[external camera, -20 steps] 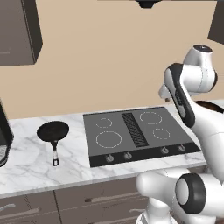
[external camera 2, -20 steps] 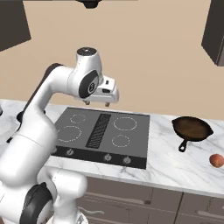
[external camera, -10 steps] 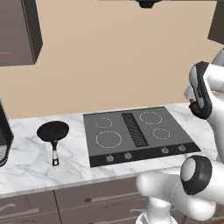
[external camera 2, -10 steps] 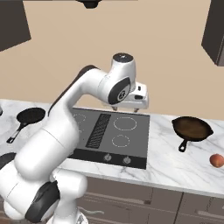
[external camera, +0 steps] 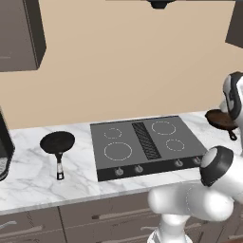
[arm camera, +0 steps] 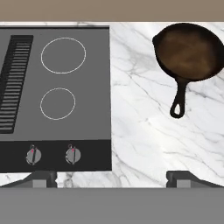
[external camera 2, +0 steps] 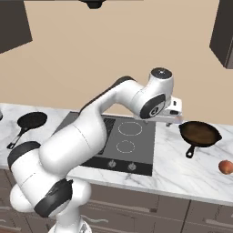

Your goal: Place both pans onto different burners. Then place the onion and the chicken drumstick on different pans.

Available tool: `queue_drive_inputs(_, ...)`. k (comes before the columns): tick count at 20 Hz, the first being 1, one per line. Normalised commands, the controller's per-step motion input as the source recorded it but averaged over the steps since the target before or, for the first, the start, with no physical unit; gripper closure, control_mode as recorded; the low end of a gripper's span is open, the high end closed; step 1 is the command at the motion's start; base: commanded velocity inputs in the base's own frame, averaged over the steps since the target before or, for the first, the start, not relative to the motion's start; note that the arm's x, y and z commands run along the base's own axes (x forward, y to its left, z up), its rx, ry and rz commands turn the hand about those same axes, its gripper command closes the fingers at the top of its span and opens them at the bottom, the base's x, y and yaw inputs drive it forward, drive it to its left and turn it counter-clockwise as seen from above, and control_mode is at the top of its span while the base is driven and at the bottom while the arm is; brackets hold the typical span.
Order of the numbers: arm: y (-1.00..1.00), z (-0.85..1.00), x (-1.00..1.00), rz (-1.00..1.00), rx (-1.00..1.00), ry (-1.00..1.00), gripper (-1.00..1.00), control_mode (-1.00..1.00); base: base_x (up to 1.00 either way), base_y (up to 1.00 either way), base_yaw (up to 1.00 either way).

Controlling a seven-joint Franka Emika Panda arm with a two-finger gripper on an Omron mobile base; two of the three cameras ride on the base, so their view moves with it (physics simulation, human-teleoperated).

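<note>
The brown-bottomed pan (arm camera: 190, 50) lies on the marble counter right of the cooktop (arm camera: 94, 87), its handle pointing toward the front edge. My gripper (arm camera: 113, 179) hangs open above the counter between cooktop and this pan, nothing between its fingertips (arm camera: 43, 177). In the right base view the gripper (external camera 2: 174, 120) hovers just left of that pan (external camera 2: 199, 133). The black pan (external camera: 57, 142) rests left of the cooktop (external camera: 147, 142). White-ringed burners (arm camera: 63, 54) are bare. A round reddish onion (external camera 2: 225, 167) sits at the counter's right. The chicken drumstick is out of view.
A ribbed vent (external camera: 144, 140) runs down the cooktop's middle, with small knobs (arm camera: 72, 154) along its front. A dark appliance (external camera: 4, 147) stands at the counter's far left. Wall cabinets (external camera: 19, 33) hang above, and drawers sit below the counter edge.
The arm has swung right, from above the cooktop's rear to the counter beside the brown pan. The gripper has stayed open. The pans have not moved.
</note>
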Motion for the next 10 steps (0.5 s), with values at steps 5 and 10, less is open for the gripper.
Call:
queue_drive_inputs(5, -0.7, -0.34, 0.1, -0.06, 0.0, 0.03, -1.0, -1.0, 0.0, 0.0, 0.0)
queue_drive_inputs(10, -0.65, -0.42, 0.1, -0.06, 0.0, 0.02, -1.0, -1.0, 0.0, 0.0, 0.0)
